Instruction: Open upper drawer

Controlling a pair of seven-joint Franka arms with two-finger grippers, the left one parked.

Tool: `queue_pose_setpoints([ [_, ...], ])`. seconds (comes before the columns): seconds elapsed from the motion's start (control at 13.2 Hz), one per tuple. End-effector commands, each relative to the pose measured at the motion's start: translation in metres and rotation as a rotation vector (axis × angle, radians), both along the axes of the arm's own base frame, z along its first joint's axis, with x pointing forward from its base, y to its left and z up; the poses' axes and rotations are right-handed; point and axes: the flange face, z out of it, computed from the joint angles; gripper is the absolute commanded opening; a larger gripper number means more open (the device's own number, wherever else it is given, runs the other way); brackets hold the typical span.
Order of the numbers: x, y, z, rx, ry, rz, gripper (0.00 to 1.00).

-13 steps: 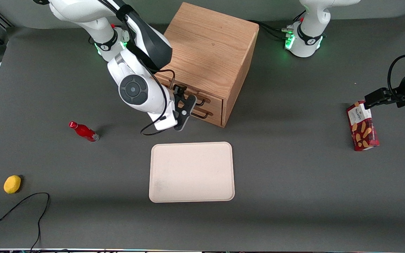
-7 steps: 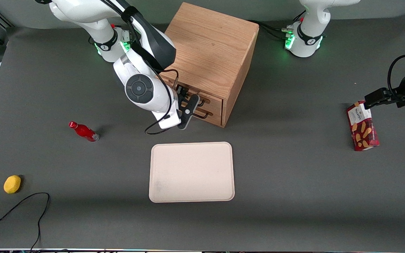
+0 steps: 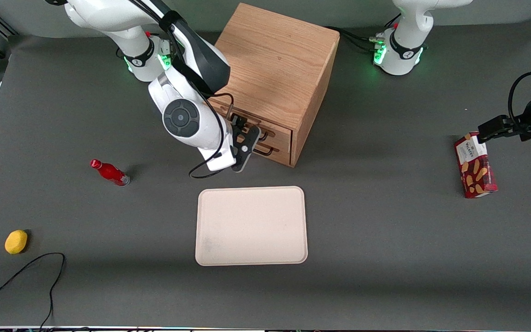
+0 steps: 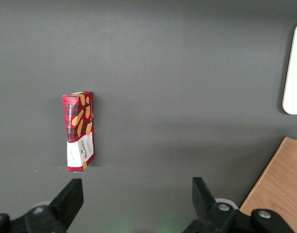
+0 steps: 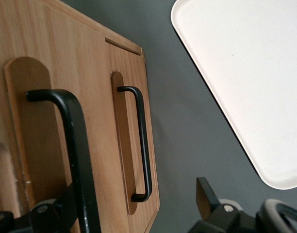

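Front view: my gripper point(image 3: 246, 140) sits right in front of the wooden cabinet point(image 3: 277, 69), at the upper drawer point(image 3: 280, 130), whose front looks flush, not pulled out yet. The lower drawer point(image 3: 278, 151) is just under it, and the cream tray point(image 3: 250, 226) lies on the table nearer the camera. Left wrist view: only a red biscuit box point(image 4: 80, 130), tray corner and cabinet edge — nothing for this step. Right wrist view: my jaws stand spread apart, one finger point(image 5: 58, 209) against the near black handle point(image 5: 73, 141), the other finger point(image 5: 206, 196) well apart from it over the table; the second handle point(image 5: 141, 145) is untouched. Which drawer each handle belongs to I can't say for sure from here. Step in hand, I judge: lining up on the upper handle. Next — close around the bar, then pull straight out.
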Motion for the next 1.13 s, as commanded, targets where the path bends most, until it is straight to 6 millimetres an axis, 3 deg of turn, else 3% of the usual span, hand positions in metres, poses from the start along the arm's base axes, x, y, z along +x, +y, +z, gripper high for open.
queue_pose_setpoints([
  [0.0,0.010,-0.007,0.002,0.013,-0.026,-0.007,1.00],
  [0.68,0.050,-0.036,0.012,0.048,-0.061,-0.039,1.00],
  [1.06,0.068,-0.047,0.006,0.057,-0.064,-0.054,1.00],
])
